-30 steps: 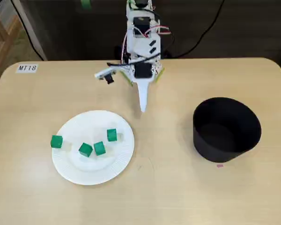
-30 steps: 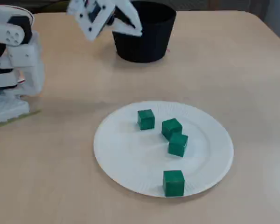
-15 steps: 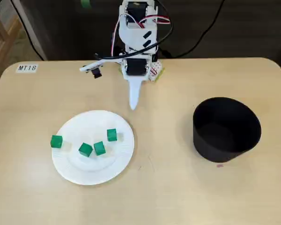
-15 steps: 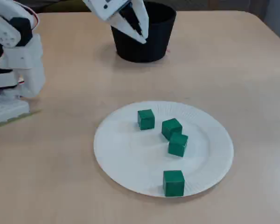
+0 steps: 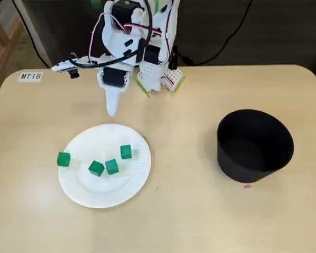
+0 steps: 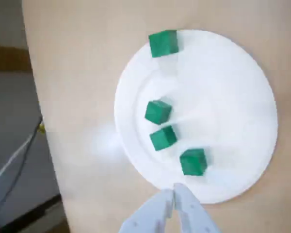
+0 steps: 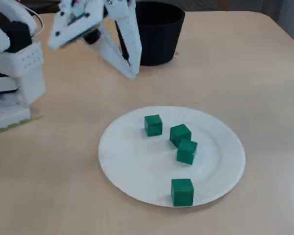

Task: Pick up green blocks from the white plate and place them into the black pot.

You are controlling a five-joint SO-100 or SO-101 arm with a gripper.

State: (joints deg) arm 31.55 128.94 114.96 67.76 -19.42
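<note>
Several green blocks lie on the white plate (image 5: 105,192): one at its left rim (image 5: 63,159), two side by side near the middle (image 5: 96,168) (image 5: 112,166), one further right (image 5: 126,152). My gripper (image 5: 111,110) hangs just beyond the plate's far edge, shut and holding nothing. In the wrist view its fingertips (image 6: 173,196) meet at the plate (image 6: 228,97) rim, close to the nearest block (image 6: 193,161). In a fixed view the gripper (image 7: 131,73) is above the table between the plate (image 7: 132,156) and the black pot (image 7: 157,32).
The black pot (image 5: 254,145) stands open at the right of the table, well away from the plate. The arm's base (image 5: 152,74) and its cables sit at the back edge. A label (image 5: 30,76) is stuck at the back left corner.
The arm has swung from the table's middle to the left, toward the plate, with the gripper staying shut. Blocks and pot have not moved.
</note>
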